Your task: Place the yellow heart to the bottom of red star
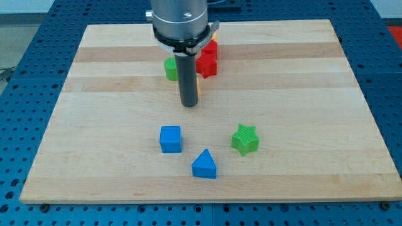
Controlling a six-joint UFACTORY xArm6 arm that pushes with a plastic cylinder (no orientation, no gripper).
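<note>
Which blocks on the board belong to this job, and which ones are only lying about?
For the job:
- yellow heart, mostly hidden behind the rod
- red star
- my tip, just beside the heart

Lying about:
- green block
- blue cube
- blue triangle
- green star

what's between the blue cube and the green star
Camera view: nothing sits directly between the blue cube and the green star, only bare board. The blue triangle lies just below that gap.
</note>
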